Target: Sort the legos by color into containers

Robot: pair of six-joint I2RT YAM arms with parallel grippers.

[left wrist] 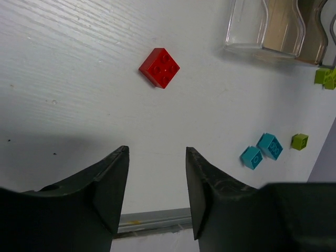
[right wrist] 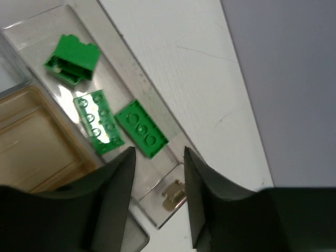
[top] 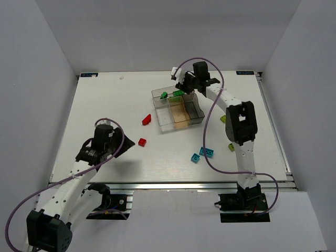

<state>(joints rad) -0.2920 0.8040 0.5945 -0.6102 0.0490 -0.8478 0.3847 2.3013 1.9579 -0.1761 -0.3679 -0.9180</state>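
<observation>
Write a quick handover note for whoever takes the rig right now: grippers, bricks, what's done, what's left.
Grippers: left gripper open and empty, above the table, a red brick just ahead of it. The right gripper is open and empty, over the far compartment of the containers.
Done: three green bricks lie in that far compartment.
Left: that red brick, the other red brick, two cyan bricks and the lime bricks are all loose on the table, unsorted.

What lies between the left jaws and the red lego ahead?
Only bare white table separates the left gripper from the square red lego, shown in the left wrist view.
</observation>
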